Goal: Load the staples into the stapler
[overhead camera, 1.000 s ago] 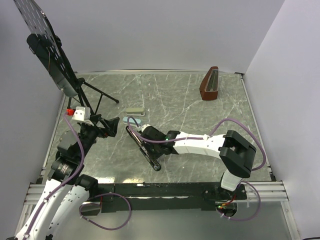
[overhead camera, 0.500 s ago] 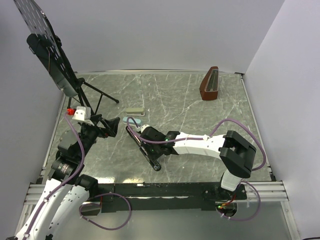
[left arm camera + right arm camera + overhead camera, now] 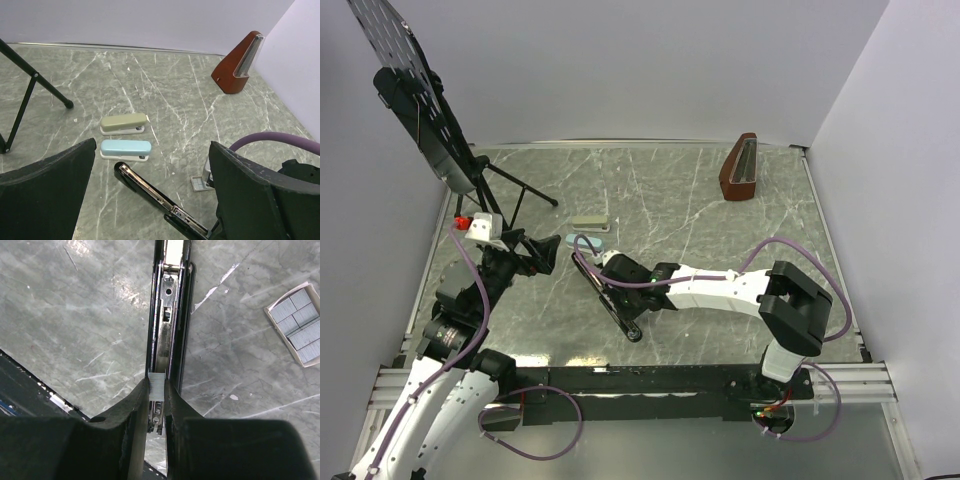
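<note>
The black stapler (image 3: 620,312) lies opened flat on the table, its silvery rail (image 3: 167,315) facing up. My right gripper (image 3: 157,391) is shut on a short strip of staples (image 3: 156,382), held directly over the rail near one end. In the top view the right gripper (image 3: 608,268) sits over the near part of the stapler. The whitish staple box (image 3: 299,335) lies open on the table beside it, several strips inside. My left gripper (image 3: 548,250) hovers open to the left of the stapler (image 3: 150,192), holding nothing.
A light blue stapler (image 3: 125,148) and a grey-green stapler (image 3: 123,122) lie side by side just beyond the black one. A brown metronome (image 3: 740,167) stands at the back right. A black stand (image 3: 420,110) with thin legs occupies the back left corner.
</note>
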`<state>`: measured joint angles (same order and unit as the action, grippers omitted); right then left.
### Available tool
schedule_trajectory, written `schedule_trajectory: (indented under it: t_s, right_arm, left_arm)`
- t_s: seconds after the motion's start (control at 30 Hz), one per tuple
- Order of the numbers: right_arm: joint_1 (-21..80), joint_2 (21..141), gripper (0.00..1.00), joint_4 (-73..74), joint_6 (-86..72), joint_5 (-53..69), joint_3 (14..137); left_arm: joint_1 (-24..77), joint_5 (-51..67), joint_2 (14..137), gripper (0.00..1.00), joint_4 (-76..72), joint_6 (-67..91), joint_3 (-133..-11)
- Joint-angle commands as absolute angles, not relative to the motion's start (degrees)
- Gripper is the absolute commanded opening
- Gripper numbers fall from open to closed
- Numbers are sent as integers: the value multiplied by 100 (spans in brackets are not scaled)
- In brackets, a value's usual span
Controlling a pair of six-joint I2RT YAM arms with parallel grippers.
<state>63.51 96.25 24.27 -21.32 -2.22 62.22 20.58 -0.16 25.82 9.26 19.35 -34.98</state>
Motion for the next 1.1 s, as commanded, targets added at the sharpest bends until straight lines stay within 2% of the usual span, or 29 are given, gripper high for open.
schedule_trajectory:
  t_s: [0.0,1.07]
  right_arm:
    - [6398,9624,14,2443,-2057,-334,6161]
    - [6434,9993,14,2575,-1986,-35,6240]
  left_arm:
    - [2030,79,2602,99,668,1986,-3516]
    - [2021,88,2628,99,677,1986,-3516]
